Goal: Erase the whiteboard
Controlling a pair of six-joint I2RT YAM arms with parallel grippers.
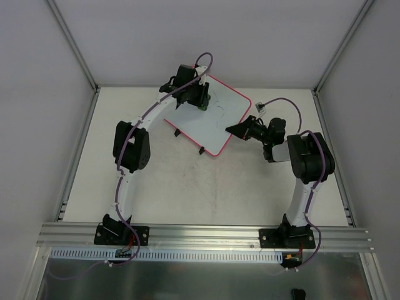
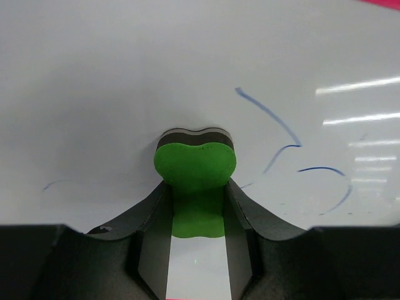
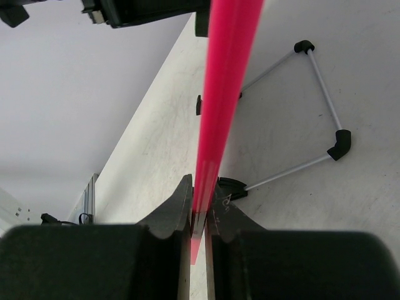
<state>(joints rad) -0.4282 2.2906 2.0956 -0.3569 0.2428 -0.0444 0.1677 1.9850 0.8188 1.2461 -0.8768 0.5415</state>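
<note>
The whiteboard (image 1: 212, 115) with a pink-red frame lies tilted at the table's back centre, with faint pen strokes on it. My left gripper (image 1: 199, 100) is shut on the green bone-shaped eraser (image 2: 195, 169), whose dark felt side presses on the white surface (image 2: 187, 62) beside blue pen strokes (image 2: 275, 125). My right gripper (image 1: 237, 129) is shut on the board's right edge; in the right wrist view the pink frame (image 3: 222, 100) runs edge-on between the fingers (image 3: 178, 209).
A thin wire stand with black corner caps (image 3: 322, 106) lies on the table under the board. Two black clip feet (image 1: 201, 150) stick out at the board's near edge. My right arm's small white wrist camera is right of the board.
</note>
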